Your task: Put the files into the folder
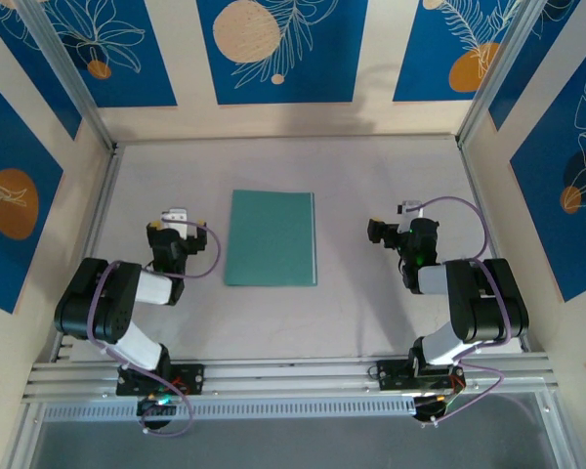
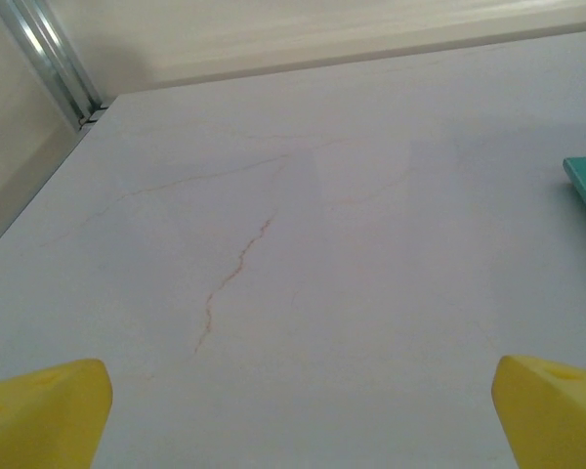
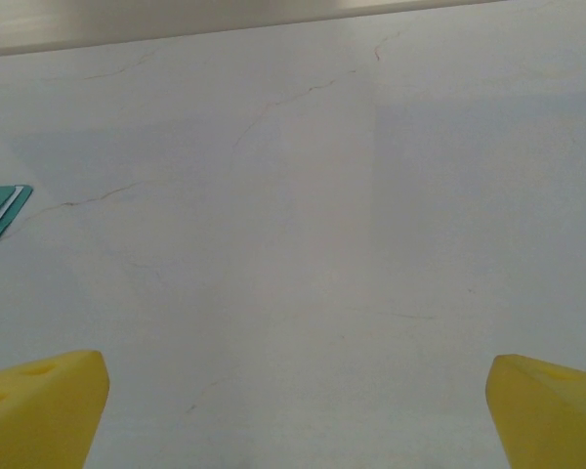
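Bottom of top view: alu rails (image 1: 293, 376) w/ both arm bases. Left gripper (image 2: 298, 410) & right gripper (image 3: 293, 410): yellow fingers spread wide, nothing betw. them, over bare table (image 1: 371, 322), which is pale grey w/ thin reddish hairline cracks. Folder (image 1: 271, 237) lies shut & flat at frame centre, betw. the arms. Far: cream walls (image 1: 374, 59), blue leaf-print panels (image 1: 313, 59).
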